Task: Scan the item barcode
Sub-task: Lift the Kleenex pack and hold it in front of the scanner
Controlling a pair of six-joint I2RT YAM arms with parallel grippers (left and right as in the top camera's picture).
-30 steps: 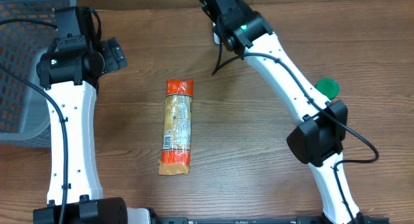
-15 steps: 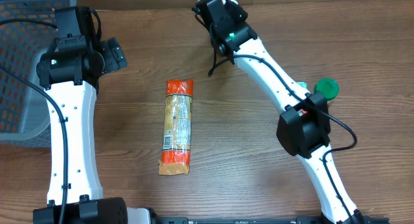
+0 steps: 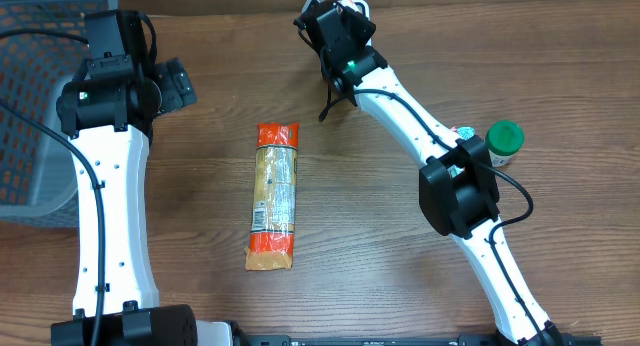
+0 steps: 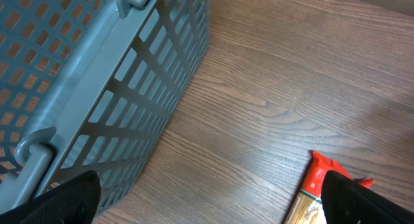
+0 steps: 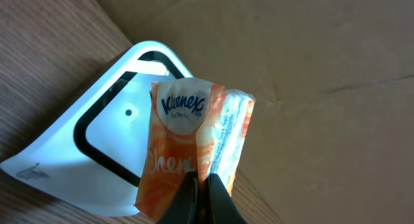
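Observation:
My right gripper [image 5: 202, 185] is shut on the lower edge of an orange and white Kleenex tissue pack [image 5: 194, 133]. The pack hangs upright in front of the white barcode scanner [image 5: 97, 153], whose black-framed window faces it. In the overhead view the right gripper [image 3: 335, 18] is at the table's back edge, and the pack is hidden under the wrist. My left gripper [image 3: 176, 84] is open and empty near the grey basket, its black fingertips [image 4: 71, 197] wide apart over bare wood.
A long orange pasta packet [image 3: 275, 196] lies on the wood mid-table, its red end [image 4: 321, 179] showing in the left wrist view. The grey mesh basket [image 3: 30, 106] stands at the far left. A green-capped bottle [image 3: 503, 138] stands at the right. Cardboard backs the table.
The right arm swung left and slightly toward the front, carrying the tissue pack toward the scanner. Its elbow shifted left and uncovered the green-capped bottle. The left arm stayed still.

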